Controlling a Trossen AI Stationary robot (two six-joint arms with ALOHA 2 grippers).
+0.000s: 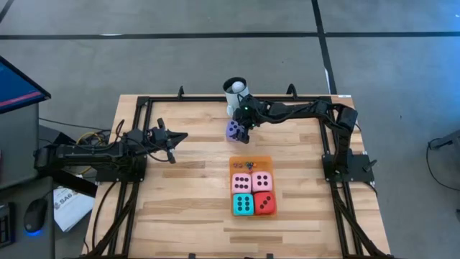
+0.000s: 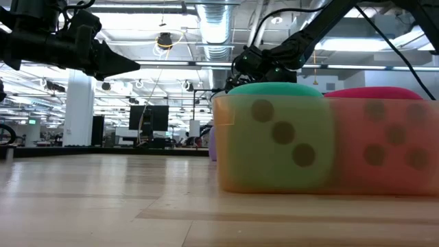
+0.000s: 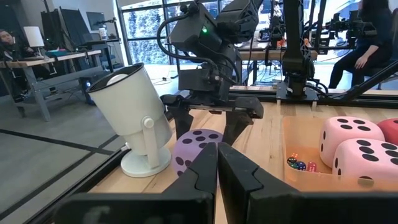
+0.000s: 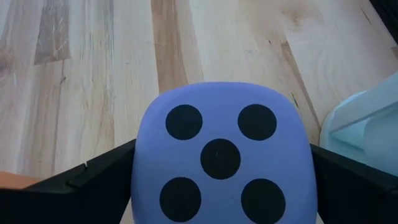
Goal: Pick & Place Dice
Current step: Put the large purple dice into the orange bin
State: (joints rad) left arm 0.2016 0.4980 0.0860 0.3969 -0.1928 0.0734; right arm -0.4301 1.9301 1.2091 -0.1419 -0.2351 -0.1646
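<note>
Four soft dice, two pink point(image 1: 251, 181), one teal point(image 1: 242, 204) and one red point(image 1: 264, 203), sit packed together inside the orange bin point(image 1: 250, 162) at the centre of the high view. The fifth, a purple soft cube with black pips point(image 1: 234, 129), lies just above them, near the white lamp point(image 1: 235, 92). The right gripper point(image 1: 243, 129) straddles it, fingers spread wide on either side, five-pip face up. The left gripper point(image 1: 175, 137) waits pinched shut at centre left. The risk appears to be an uneven squeeze: the soft cube could deform, pop out and roll against the lamp, or a low approach could scrape the table.
</note>
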